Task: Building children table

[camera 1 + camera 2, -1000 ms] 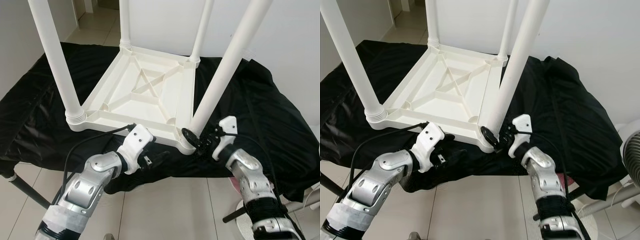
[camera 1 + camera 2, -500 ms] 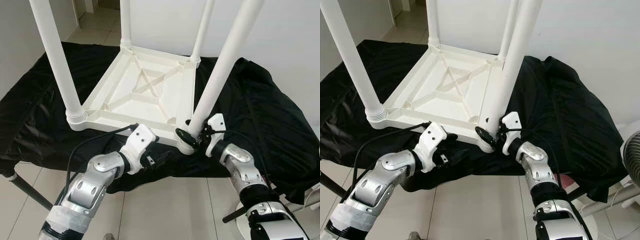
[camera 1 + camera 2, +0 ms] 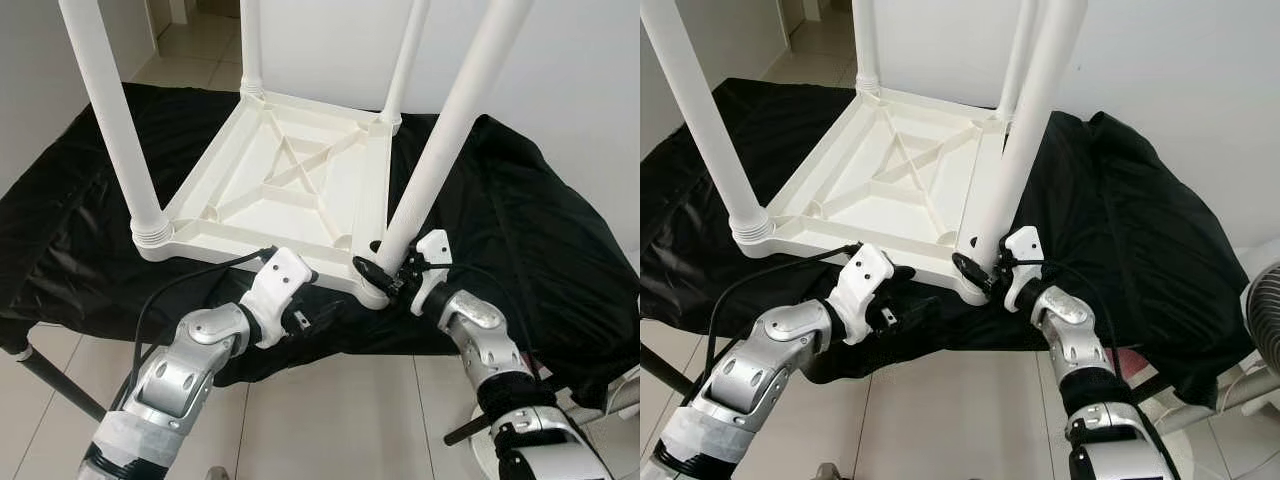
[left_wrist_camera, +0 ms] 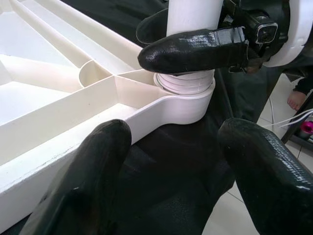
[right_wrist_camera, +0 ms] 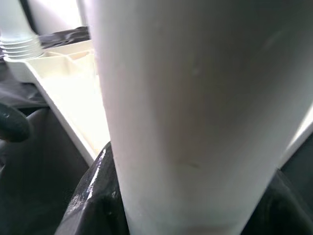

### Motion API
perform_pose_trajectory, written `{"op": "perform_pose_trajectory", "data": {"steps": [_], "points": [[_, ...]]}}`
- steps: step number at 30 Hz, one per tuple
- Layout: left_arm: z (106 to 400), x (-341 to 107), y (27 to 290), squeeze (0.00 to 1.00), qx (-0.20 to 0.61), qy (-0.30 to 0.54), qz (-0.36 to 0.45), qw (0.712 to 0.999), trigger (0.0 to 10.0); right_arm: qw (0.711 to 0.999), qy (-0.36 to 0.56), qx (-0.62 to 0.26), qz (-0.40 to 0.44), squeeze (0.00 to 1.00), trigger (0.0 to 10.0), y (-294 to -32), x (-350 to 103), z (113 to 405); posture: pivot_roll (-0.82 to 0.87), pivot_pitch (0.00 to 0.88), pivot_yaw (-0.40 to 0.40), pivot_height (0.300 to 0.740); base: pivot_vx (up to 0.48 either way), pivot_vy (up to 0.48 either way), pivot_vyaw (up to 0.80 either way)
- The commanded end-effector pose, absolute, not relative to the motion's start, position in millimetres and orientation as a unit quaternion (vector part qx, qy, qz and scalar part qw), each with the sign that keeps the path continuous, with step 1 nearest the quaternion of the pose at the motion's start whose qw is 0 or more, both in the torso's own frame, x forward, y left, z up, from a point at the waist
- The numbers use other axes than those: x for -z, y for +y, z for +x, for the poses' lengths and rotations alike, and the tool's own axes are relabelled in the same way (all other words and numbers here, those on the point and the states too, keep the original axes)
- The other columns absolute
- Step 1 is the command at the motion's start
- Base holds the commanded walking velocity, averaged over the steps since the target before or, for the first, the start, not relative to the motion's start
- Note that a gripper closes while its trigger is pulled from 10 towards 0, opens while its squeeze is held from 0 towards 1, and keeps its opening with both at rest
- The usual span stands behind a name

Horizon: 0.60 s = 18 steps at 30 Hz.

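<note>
Head views, lower left: left arm [image 3: 190,365] reaches up toward the near edge of the white table [image 3: 290,190]. Left tool [image 3: 303,320] sits just below that edge, over the black cloth [image 3: 520,220]. In the left wrist view its fingers [image 4: 93,166] are spread wide, gripping nothing, with cloth between them and the table rim just beyond.

Lower right: right arm [image 3: 1080,370] comes up to the near right table corner. Right tool [image 3: 985,268] is closed around the base of the near right leg [image 3: 440,150], just above the ribbed collar where the leg meets the corner socket. One right finger [image 4: 195,49] crosses the front of the leg in the left wrist view. Leg [image 5: 195,112] is very close to the right wrist camera.

Centre: table lies upside down on the cloth-covered tabletop, ribbed underside facing up, X-brace in the middle. Near left leg [image 3: 110,120] stands upright in its corner at left. Two far legs [image 3: 405,60] stand upright at the top of the frame. Tiled floor [image 3: 330,420] shows at the bottom.
</note>
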<state>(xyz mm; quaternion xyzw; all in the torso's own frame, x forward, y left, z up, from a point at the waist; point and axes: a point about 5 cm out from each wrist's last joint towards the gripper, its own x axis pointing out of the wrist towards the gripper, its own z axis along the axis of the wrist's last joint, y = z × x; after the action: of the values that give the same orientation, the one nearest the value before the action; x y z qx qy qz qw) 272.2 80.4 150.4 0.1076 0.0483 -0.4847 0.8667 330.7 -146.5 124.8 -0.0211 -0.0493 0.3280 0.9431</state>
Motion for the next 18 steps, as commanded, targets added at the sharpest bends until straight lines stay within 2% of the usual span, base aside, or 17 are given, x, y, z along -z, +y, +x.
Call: {"op": "perform_pose_trajectory", "data": {"steps": [1, 8, 17, 18], "points": [[269, -149, 79, 0.0, 0.487, 0.046, 0.111, 0.865, 10.0, 0.952, -0.043, -0.301, -0.026, 0.0, 10.0, -150, -123, 329, 0.01, 0.05, -0.101, 0.74, 0.0, 0.0, 0.0], [267, -148, 78, 0.0, 0.491, 0.049, 0.109, 0.863, 10.0, 0.967, -0.041, -0.251, -0.024, 0.0, 10.0, -148, -122, 324, 0.01, 0.053, -0.098, 0.74, 0.0, 0.0, 0.0], [265, -147, 77, 0.0, 0.497, 0.052, 0.11, 0.859, 10.0, 0.986, -0.029, -0.159, 0.034, 0.0, 10.0, -127, -116, 310, 0.01, 0.048, -0.096, 0.74, 0.0, 0.0, 0.0], [265, -147, 76, 0.0, 0.498, 0.052, 0.11, 0.859, 10.0, 0.991, -0.027, -0.123, 0.038, 0.0, 10.0, -122, -116, 307, 0.01, 0.046, -0.098, 0.74, 0.0, 0.0, 0.0]]}}
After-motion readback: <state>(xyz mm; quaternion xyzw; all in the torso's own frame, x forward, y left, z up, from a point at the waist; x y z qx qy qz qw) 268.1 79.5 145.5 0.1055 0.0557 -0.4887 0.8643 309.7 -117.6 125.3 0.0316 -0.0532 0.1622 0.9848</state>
